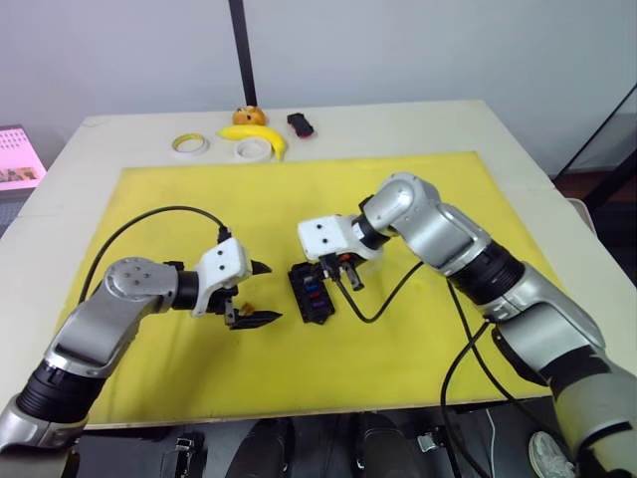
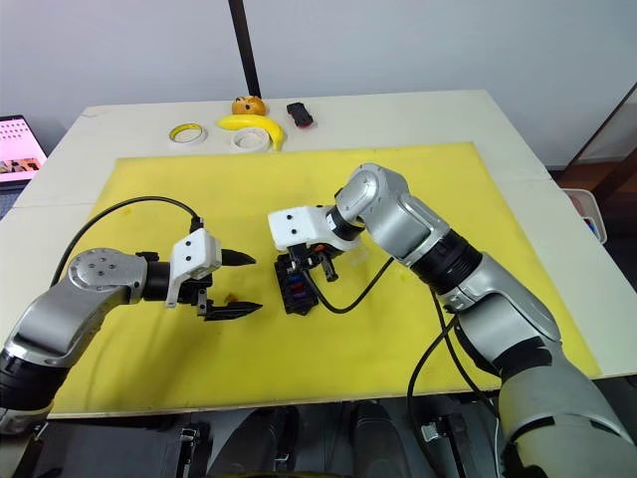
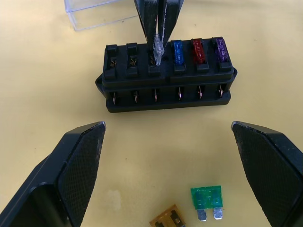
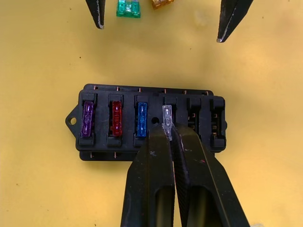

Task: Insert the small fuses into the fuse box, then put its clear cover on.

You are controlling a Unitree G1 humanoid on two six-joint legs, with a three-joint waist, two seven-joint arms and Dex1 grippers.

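Three fuses are already sitting in the fuse box (image 4: 150, 124) — a purple fuse (image 4: 88, 118), a red fuse (image 4: 116, 118) and a blue fuse (image 4: 141, 119) side by side in one row of slots. The box is lying on the yellow mat (image 1: 398, 349) near its middle, between the two grippers. The right gripper (image 4: 168, 134) is hanging directly over the box with its two black fingers pinched together on a grey fuse (image 4: 166, 118), which is standing at the slot next to the blue one; whether its blades are seated in the slot cannot be told. Two more slots of that row are standing empty beyond it.

The left gripper (image 1: 254, 294) is hovering just beside the box on the robot's left, its fingers (image 3: 71, 175) spread wide and gripping nothing. Two loose fuses are lying on the mat near those fingertips — a teal-green fuse (image 3: 207, 198) and a yellow fuse (image 3: 166, 219), close to each other and apart from the box.

The clear cover (image 3: 102, 12) is resting on the mat just beyond the box, on the side away from the left gripper.

At the far edge of the table (image 1: 418, 124), two tape rolls (image 1: 190, 144), a banana (image 1: 254, 134) and a small black-and-red object (image 1: 301, 123) are lying well apart from the work.
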